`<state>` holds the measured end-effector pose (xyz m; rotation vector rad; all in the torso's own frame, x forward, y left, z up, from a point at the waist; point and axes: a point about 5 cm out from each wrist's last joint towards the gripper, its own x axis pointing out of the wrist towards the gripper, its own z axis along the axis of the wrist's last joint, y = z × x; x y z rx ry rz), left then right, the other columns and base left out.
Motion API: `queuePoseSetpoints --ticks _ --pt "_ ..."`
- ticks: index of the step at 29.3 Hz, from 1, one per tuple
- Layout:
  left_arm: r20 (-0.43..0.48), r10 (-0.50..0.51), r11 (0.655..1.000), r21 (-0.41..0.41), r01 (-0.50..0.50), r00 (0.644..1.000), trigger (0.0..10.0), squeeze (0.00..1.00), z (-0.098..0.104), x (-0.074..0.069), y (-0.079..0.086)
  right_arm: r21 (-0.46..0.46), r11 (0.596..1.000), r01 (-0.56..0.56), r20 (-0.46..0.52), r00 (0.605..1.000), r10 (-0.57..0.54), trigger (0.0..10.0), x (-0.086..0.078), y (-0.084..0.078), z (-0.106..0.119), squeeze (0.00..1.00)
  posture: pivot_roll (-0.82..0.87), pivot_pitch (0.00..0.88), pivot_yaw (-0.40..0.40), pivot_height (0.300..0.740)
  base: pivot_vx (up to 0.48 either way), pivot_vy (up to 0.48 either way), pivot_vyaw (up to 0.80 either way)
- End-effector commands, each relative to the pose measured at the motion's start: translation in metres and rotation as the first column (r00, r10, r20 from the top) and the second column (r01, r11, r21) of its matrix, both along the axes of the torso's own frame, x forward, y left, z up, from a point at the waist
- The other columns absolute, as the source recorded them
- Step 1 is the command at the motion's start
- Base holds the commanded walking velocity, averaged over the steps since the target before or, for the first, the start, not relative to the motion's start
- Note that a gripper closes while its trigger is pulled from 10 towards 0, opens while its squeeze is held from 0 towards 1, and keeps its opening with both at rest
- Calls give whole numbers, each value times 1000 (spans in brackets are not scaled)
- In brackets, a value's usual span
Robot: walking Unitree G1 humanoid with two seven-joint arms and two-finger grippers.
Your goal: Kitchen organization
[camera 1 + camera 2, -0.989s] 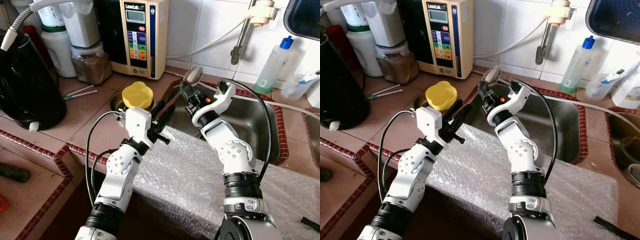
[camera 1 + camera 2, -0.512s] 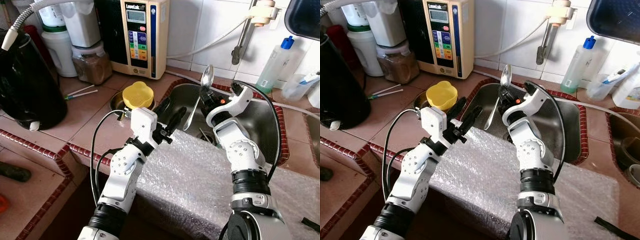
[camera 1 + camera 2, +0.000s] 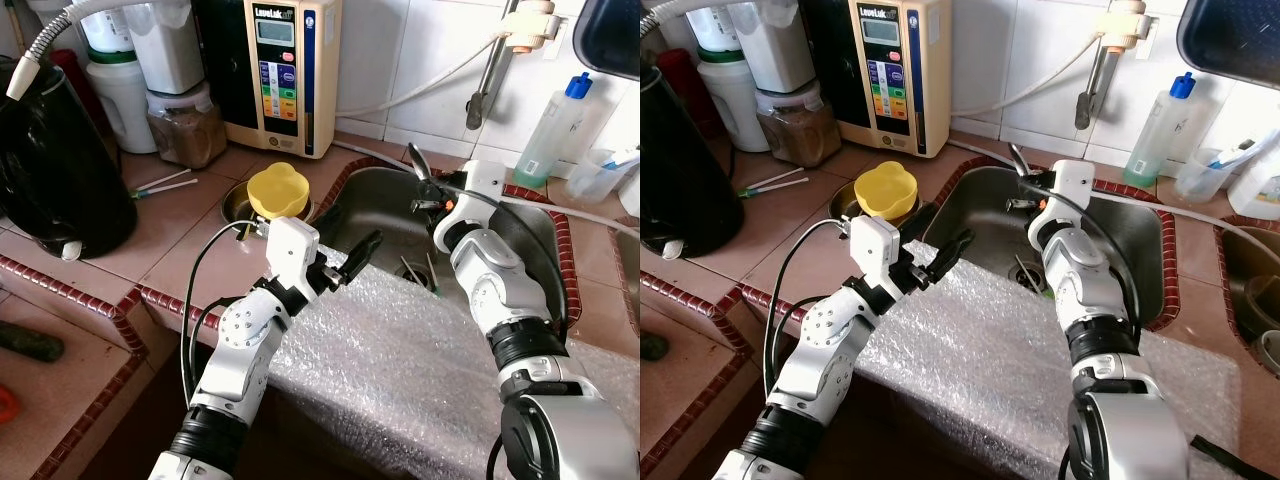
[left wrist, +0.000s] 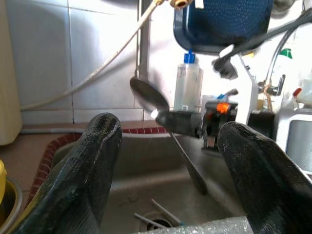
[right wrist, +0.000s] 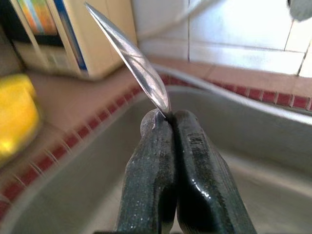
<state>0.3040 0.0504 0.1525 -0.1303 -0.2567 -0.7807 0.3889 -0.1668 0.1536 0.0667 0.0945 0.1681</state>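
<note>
Clearly the right gripper [image 5: 168, 119] has its two black fingers pressed together on a metal spoon [image 5: 131, 63], pinching it at the neck where bowl meets handle; the bowl rises beyond the fingertips, and the handle, seen from the left wrist, slants down below the gripper over the sink [image 3: 520, 240]. The left gripper [image 3: 355, 252] hovers with fingers spread and nothing between them, just short of the sink's near rim and above the bubble wrap [image 3: 420, 350] draped over the counter edge; the spoon hangs ahead of it, well apart.

By my judgement the spoon is light, stiff and not fragile, so a firm squeeze costs nothing; it is, however, polished and thin, and looks slippery, so a pinch on the narrow neck may let it swivel between the pads; a hold further down the flat handle, with the pads across its width, should steady it better. Some thin utensils lie by the drain [image 3: 420, 272] beneath the right gripper; a yellow cup [image 3: 275, 190] sits on the counter beyond the left gripper's fingers.
</note>
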Motion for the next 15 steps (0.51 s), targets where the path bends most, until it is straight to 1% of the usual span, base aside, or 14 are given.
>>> queuePoseSetpoints --ticks 1,2,4,5,8,12,13,14,15 --pt "4 -18 1000 16 18 1000 10000 1000 2 -2 1 -62 998 12 -5 1000 -12 0 2 -7 0 0 22 0 -7 740 0 0 0" --pt "4 -24 999 44 23 1000 10000 1000 0 -2 0 -92 995 26 -66 997 -33 0 0 -13 -12 0 22 0 -7 740 0 0 0" --pt "3 -25 998 60 25 1000 10000 1000 -1 -2 0 -106 994 33 -75 996 -41 0 -1 -16 -15 0 26 0 -4 740 0 0 0" --pt "-8 -23 995 97 24 1000 10000 1000 -5 -2 1 -135 991 21 -114 993 -37 0 -4 -19 -25 0 29 0 -3 740 0 0 0" --pt "-35 -12 982 186 19 999 10000 1000 -14 -1 3 -204 979 17 -161 986 -51 0 -9 -25 -38 0 36 0 -1 740 0 0 0" --pt "-38 33 981 190 -25 999 10000 1000 -14 3 10 -249 969 4 -198 979 -55 39 -12 -27 -47 0 39 0 1 740 0 0 0" --pt "-38 37 982 189 -29 999 10000 1000 -14 3 11 -255 967 1 -208 977 -56 1961 -13 -27 -49 0 39 0 1 740 0 0 0" --pt "-33 39 982 185 -33 999 10000 1000 -13 4 11 -253 967 -8 -224 973 -50 4431 -14 -27 -52 0 39 0 1 740 0 0 0" --pt "-33 39 982 185 -33 999 10000 1000 -13 4 11 -253 967 -8 -224 973 -50 4431 -14 -27 -52 0 39 0 1 740 0 0 0"
